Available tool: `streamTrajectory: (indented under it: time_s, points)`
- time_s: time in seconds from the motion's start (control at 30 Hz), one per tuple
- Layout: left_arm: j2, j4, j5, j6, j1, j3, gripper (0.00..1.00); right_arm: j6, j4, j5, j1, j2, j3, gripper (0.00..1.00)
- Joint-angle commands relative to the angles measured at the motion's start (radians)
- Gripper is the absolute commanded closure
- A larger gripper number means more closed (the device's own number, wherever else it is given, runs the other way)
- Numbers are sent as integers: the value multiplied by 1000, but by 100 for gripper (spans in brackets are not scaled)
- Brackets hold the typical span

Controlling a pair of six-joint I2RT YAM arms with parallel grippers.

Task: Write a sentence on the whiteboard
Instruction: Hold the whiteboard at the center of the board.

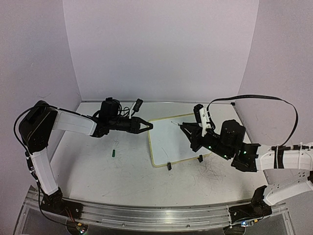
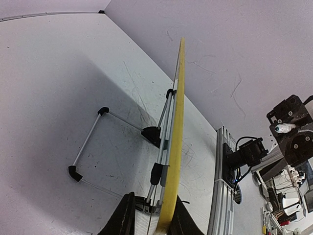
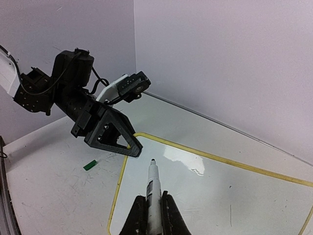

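With the whiteboard's (image 1: 171,142) yellow left edge between the left gripper's part-open jaws, held a marker (image 3: 152,188) tight in the right gripper (image 3: 150,203).
Showed board tilted on black clip feet (image 1: 168,166) on the table (image 1: 98,171), marker tip near its far left corner, green cap (image 1: 113,152) lying further left.

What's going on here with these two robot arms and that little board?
The left arm has the left edge of the small whiteboard between its part-open jaws, not yet gripping it. The right arm grips a marker in its jaws, tip aimed near the board's far-left corner. The board looks blank, so no writing yet. A small green piece, perhaps the marker's cap, lies on the table to the board's left.
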Motion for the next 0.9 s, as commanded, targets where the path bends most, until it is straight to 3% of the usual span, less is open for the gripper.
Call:
streamTrajectory:
  time_s: [0.0, 0.4, 0.63, 0.87]
  points:
    - [-7, 8, -20, 10, 2, 24, 76, 3, 30, -3, 3, -23, 3, 100]
    - [-7, 7, -8, 7, 1, 28, 68, -2, 34, 17, 5, -25, -2, 100]
    - [-6, 9, 0, 4, 2, 28, 71, 0, 34, 8, 4, -23, -2, 100]
    - [-26, 9, 13, 13, 11, 26, 61, -1, 17, -45, 5, 37, 35, 100]
